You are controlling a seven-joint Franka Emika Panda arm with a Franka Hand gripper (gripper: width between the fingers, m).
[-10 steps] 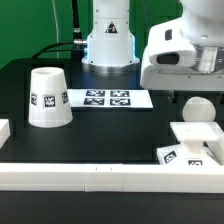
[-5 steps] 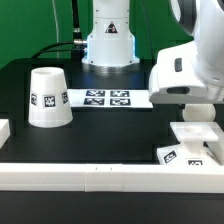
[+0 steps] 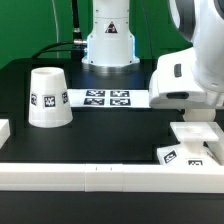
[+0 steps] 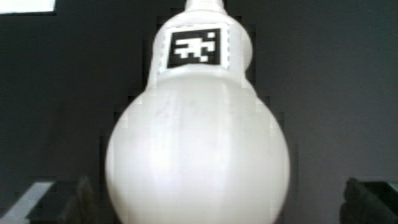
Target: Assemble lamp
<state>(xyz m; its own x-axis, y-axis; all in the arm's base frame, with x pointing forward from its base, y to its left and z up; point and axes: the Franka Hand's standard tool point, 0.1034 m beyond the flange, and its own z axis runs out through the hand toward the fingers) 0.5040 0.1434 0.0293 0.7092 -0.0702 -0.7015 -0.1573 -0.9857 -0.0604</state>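
Wrist view: the bulb fills the frame, with a tag on its narrow neck. The gripper straddles it, fingers spread wide, 1 on each side and clear of the surface; nothing is held. Exterior view: the arm partly hides the bulb. The base lies just below it, and the shade stands well apart at that view's left. Judged progress: 0 joints made. Bulb grasp, bulb-to-base fitting and shade placement remain.
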